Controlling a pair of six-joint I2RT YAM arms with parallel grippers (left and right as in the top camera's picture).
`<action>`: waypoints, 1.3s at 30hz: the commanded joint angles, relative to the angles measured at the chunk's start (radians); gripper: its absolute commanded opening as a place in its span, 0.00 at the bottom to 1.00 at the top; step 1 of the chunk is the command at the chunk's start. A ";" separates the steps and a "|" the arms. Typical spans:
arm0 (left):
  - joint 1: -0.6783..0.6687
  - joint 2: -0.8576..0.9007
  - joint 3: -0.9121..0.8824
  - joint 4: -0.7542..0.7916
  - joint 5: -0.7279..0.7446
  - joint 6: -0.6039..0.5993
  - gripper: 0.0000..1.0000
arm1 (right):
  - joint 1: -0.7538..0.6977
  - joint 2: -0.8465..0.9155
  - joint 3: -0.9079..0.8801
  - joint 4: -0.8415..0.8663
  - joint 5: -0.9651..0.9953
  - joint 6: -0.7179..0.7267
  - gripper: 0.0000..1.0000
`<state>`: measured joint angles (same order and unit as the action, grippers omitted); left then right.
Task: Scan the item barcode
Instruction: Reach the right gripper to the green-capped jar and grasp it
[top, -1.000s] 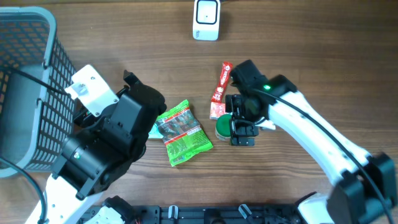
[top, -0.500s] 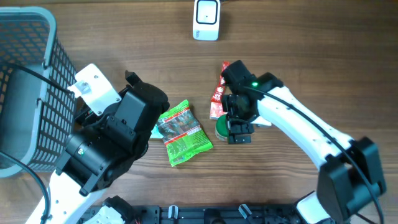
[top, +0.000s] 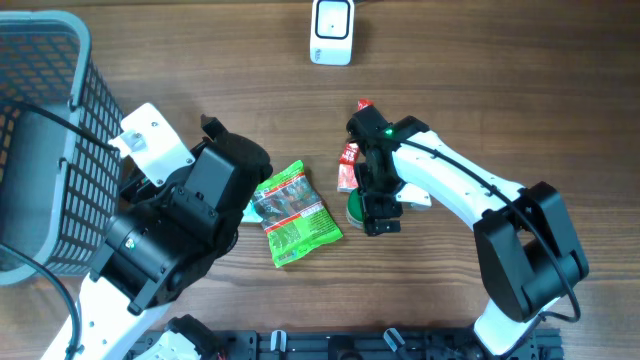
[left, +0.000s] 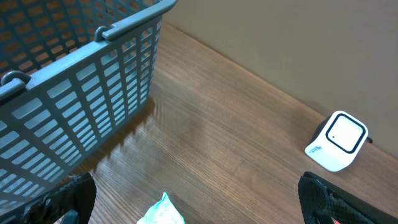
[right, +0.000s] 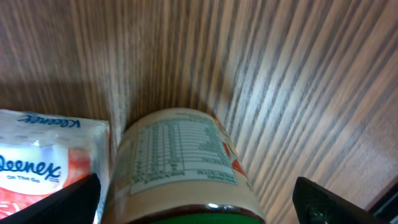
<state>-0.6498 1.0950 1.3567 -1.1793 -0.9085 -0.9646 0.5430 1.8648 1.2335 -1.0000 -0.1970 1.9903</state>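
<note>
Right gripper lower now, wide around jar, tissue pack alongside.

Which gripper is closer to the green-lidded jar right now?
Right. The right gripper hangs open directly over the jar; the left gripper sits across the green packet from it.

This looks like a mock shop checkout on a wood-grain surface. A grey plastic shopping basket stands at the left edge and a small white barcode scanner at the far edge. Packaged groceries lie in the middle: a green snack bag, a labelled jar and a tissue pack.
</note>
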 joint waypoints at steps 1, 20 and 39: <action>-0.006 0.003 -0.003 -0.004 -0.028 -0.012 1.00 | 0.017 0.043 0.016 0.001 0.064 -0.037 0.99; -0.006 0.003 -0.003 -0.008 -0.023 -0.012 1.00 | 0.037 0.086 0.016 0.092 0.117 -0.270 0.79; -0.006 0.003 -0.003 -0.007 -0.023 -0.012 1.00 | -0.063 0.085 0.016 0.118 -0.135 -1.214 0.74</action>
<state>-0.6502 1.0950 1.3567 -1.1835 -0.9081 -0.9646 0.5159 1.9251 1.2392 -0.8845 -0.2050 1.0859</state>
